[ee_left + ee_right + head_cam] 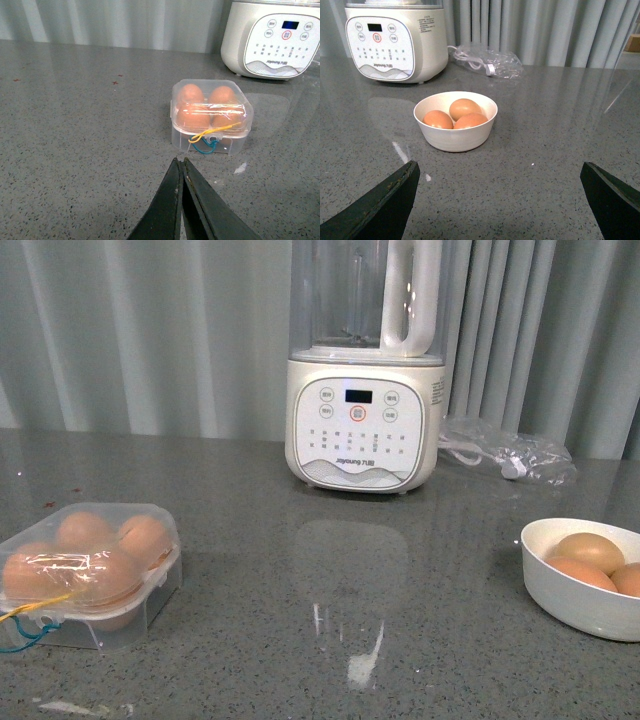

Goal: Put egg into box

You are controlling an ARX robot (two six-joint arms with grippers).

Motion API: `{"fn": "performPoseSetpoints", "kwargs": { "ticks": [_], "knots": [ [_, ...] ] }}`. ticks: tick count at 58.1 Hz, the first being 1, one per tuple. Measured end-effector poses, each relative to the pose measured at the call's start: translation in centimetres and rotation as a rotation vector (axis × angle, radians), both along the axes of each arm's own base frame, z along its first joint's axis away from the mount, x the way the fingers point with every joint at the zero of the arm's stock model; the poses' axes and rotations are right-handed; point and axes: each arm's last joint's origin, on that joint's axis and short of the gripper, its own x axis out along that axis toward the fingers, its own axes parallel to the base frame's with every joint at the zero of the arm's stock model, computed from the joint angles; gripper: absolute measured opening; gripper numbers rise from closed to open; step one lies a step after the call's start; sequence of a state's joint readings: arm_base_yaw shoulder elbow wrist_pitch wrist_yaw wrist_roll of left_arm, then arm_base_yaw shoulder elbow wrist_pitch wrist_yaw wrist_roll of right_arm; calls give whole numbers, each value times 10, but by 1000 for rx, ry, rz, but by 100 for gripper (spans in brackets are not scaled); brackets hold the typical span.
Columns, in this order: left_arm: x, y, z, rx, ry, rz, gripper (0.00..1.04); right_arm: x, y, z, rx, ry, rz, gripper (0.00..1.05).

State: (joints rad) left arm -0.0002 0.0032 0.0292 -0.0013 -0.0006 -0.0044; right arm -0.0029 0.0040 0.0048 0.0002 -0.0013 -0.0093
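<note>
The egg box sits closed with four eggs; the task looks finished. Left claw pressed together, right claw spread before the bowl.

I see the blender standing at the back of my grey counter. Well to its left and nearer me sits the box, lid down over brown eggs. To its right and nearer me sits a white bowl of eggs, with a clear bag just beside the blender's base.
</note>
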Motion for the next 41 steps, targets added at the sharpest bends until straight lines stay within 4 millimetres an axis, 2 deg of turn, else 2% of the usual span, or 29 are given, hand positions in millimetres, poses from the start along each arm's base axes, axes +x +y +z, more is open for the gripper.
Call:
{"fn": "performPoseSetpoints", "kwargs": {
  "ticks": [5, 37, 39, 41],
  "knots": [
    [0, 0, 0, -1, 0, 0, 5, 0, 0, 0, 0, 0, 0, 98],
    [0, 0, 0, 0, 0, 0, 95, 0, 0, 0, 0, 0, 0, 98],
    [0, 0, 0, 0, 0, 0, 99, 0, 0, 0, 0, 0, 0, 98],
    [0, 0, 0, 1, 0, 0, 99, 0, 0, 0, 0, 0, 0, 98]
  ]
}}
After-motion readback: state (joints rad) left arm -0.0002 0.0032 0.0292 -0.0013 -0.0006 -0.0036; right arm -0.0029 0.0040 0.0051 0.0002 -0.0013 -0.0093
